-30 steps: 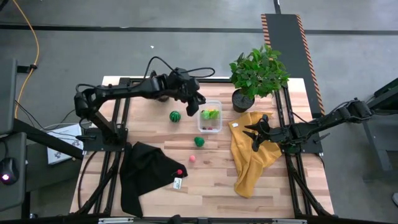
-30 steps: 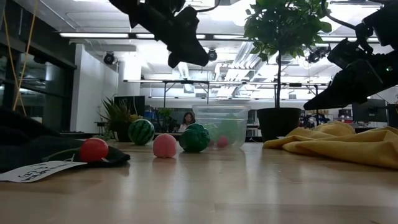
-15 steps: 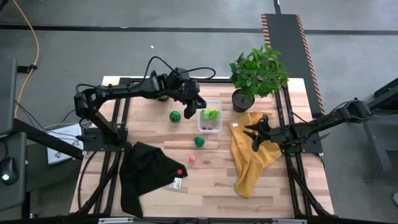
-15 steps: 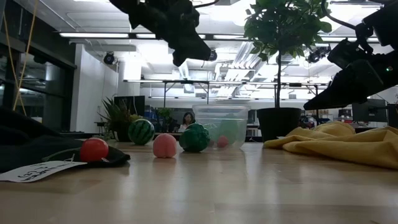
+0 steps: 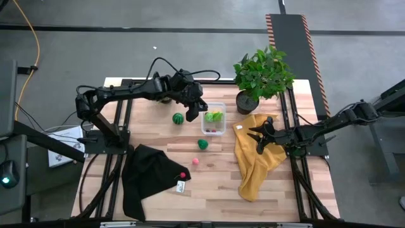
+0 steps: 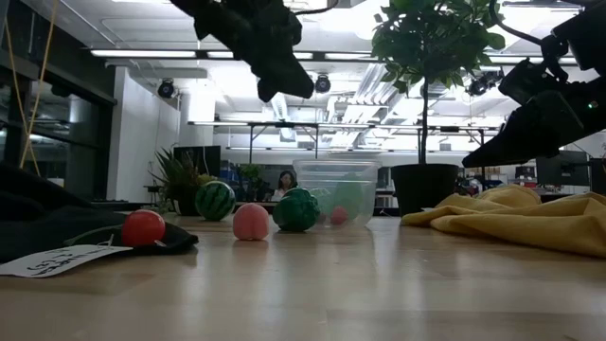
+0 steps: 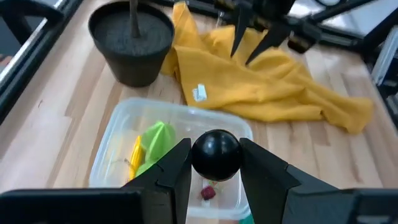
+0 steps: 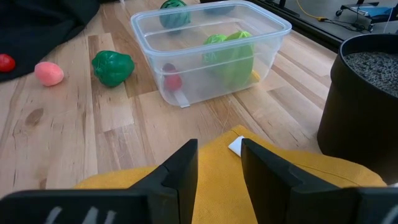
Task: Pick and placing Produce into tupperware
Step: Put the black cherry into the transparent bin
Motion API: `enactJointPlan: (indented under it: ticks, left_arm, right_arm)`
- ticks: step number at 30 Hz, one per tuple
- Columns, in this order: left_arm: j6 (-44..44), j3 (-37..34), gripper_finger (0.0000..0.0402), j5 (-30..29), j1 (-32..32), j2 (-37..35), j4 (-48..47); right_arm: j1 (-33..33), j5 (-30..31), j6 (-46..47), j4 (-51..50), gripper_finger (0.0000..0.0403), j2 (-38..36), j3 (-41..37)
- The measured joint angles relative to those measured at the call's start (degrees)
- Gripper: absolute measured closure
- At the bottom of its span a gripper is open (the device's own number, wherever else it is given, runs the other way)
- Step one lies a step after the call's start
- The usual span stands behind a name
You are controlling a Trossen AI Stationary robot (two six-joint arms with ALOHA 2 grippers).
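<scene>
Jaws of the left gripper (image 7: 214,163) clench a dark ball above the tupperware (image 5: 214,118), at the melon's (image 5: 178,118) three o'clock; right gripper (image 5: 258,139) jaws slightly parted, empty, over the yellow cloth (image 5: 256,161).

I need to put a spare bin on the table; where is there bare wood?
Free: the near strip between the black cloth and yellow cloth, below the pink piece. Crowded: around the tupperware, melon and potted plant.
</scene>
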Motion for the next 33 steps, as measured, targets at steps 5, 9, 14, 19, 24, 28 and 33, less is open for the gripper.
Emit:
enactJointPlan:
  ticks: [5, 9, 14, 19, 24, 28, 33]
  left_arm:
    - [3.05, 4.62, 0.0289, -2.50, -0.09, 1.14, -6.11]
    - [4.63, 8.72, 0.0289, -2.67, 0.00, 3.70, -9.95]
    - [7.51, 12.97, 0.0289, -3.36, -1.20, 8.64, -14.58]
    - [8.60, 15.05, 0.0289, -3.41, -2.33, 12.77, -17.29]
    - [9.57, 16.47, 0.0289, -4.23, -2.69, 15.80, -17.48]
    - [10.06, 16.70, 0.0289, -4.49, -2.75, 17.36, -17.46]
    - [10.99, 16.77, 0.0289, -5.29, -2.66, 18.36, -17.37]
  right_arm:
    - [0.00, 0.00, 0.00, 0.00, 0.0289, 0.02, 0.00]
    - [-0.02, 0.00, 0.00, 0.00, 0.0289, 0.02, 0.00]
    - [0.00, 0.00, 0.00, -0.34, 0.0289, 0.02, -0.02]
    - [-0.01, 0.00, 0.00, -0.44, 0.0289, 0.02, -0.02]
    - [-0.01, 0.00, 0.00, -0.57, 0.0289, 0.02, -0.02]
    - [-0.01, 0.00, 0.00, -0.71, 0.0289, 0.02, -0.02]
    - [0.00, 0.01, 0.00, -0.81, 0.0289, 0.02, -0.02]
